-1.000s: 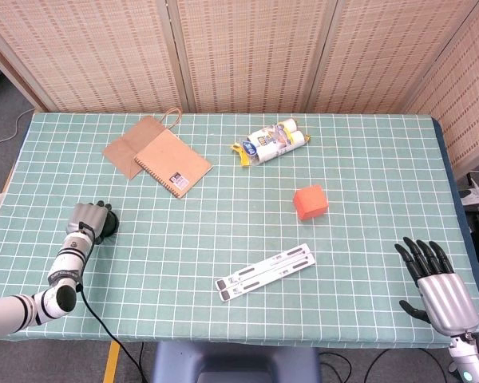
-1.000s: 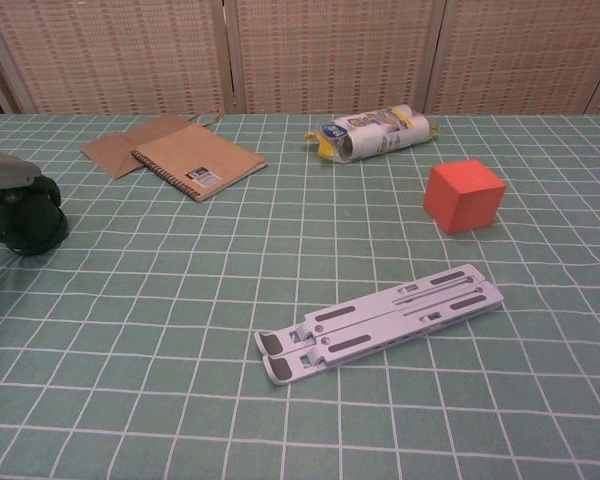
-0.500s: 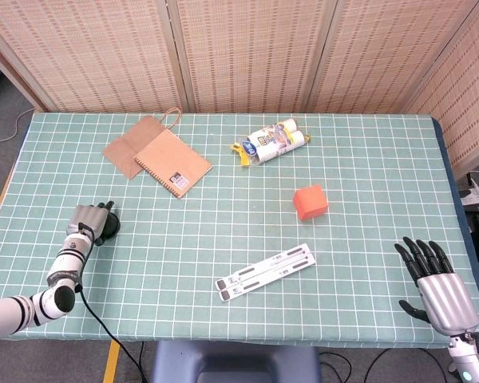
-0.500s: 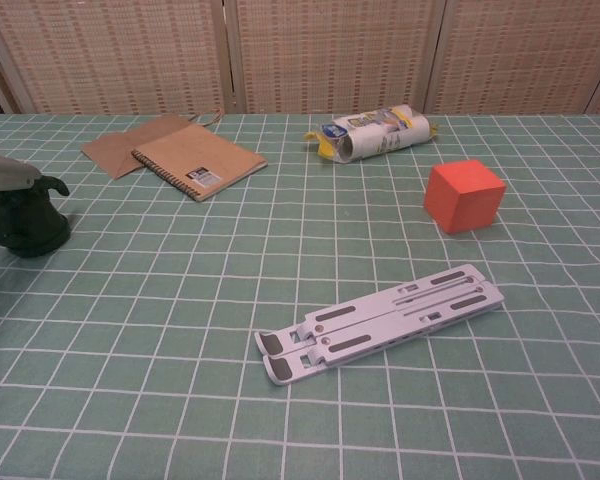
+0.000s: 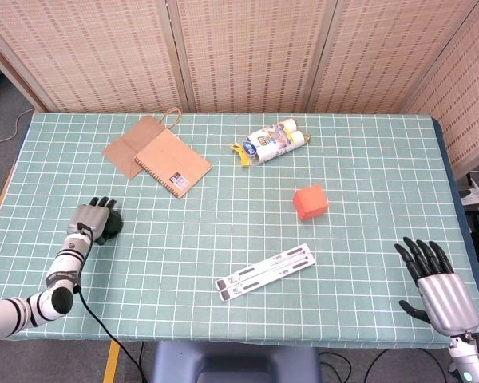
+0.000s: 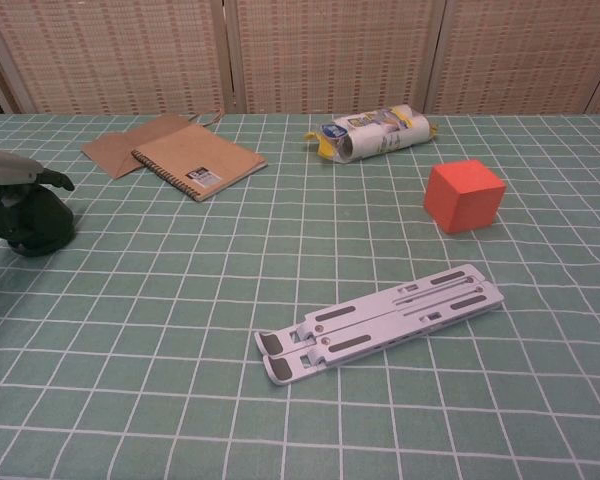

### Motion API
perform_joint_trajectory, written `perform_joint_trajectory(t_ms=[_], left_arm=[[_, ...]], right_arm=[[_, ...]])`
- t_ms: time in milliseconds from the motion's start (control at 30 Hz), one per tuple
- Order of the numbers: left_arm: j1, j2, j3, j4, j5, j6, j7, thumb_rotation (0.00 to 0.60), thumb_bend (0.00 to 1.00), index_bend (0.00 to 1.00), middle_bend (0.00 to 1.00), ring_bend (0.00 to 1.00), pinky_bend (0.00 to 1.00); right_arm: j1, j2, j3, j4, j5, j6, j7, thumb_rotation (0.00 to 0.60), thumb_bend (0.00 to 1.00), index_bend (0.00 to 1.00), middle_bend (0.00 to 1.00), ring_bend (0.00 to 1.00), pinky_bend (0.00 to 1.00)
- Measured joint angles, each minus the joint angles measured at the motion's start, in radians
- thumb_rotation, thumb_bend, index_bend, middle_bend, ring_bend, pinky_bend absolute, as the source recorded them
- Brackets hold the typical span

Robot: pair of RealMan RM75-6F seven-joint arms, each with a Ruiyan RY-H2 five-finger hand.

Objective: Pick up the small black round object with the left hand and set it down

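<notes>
While only head view shows right hand (image 5: 437, 283), left hand (image 5: 93, 220) covers black round object (image 6: 32, 220).

On the checked surface (image 5: 367, 263): notebook (image 5: 173, 162) on paper bag (image 5: 128, 144) at 11 o'clock, wrapped rolls (image 5: 271, 143) at 12, orange cube (image 5: 310, 202) toward 2, folded white stand (image 5: 265, 272) near 6.

Left hand (image 5: 93, 220): grey metal back, black fingers (image 5: 105, 204).
Left arm (image 5: 57, 274): white segments, black joint rings, thin black cable.
Right hand (image 5: 441, 288): silver-grey palm shell, black fingers (image 5: 421, 253).
</notes>
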Motion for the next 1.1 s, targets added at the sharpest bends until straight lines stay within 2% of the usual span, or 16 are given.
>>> perform_joint_trajectory(t_ms=[200,533,833,1100], left_arm=[[0.014,0.013,-0.011,-0.015,0.038,0.000,-0.021,0.600,0.39,0.00,0.00,0.00,0.19],[-0.004,0.036,0.000,-0.044,-0.018,-0.028,0.001,0.600,0.38,0.00,0.00,0.00,0.18],[0.000,0.050,0.003,-0.074,0.016,0.030,0.006,0.600,0.37,0.00,0.00,0.00,0.21],[0.015,0.024,0.013,-0.056,0.041,0.084,0.052,0.600,0.36,0.10,0.16,0.15,0.31]], right_arm=[[-0.001,0.000,-0.001,0.000,-0.001,0.001,0.001,0.600,0.06,0.00,0.00,0.00,0.00],[0.000,0.001,-0.002,0.002,-0.005,0.001,0.005,0.600,0.06,0.00,0.00,0.00,0.00],[-0.002,0.003,-0.005,0.001,-0.010,0.003,0.006,0.600,0.06,0.00,0.00,0.00,0.00],[-0.003,0.006,-0.007,0.002,-0.014,0.005,0.011,0.600,0.06,0.00,0.00,0.00,0.00]])
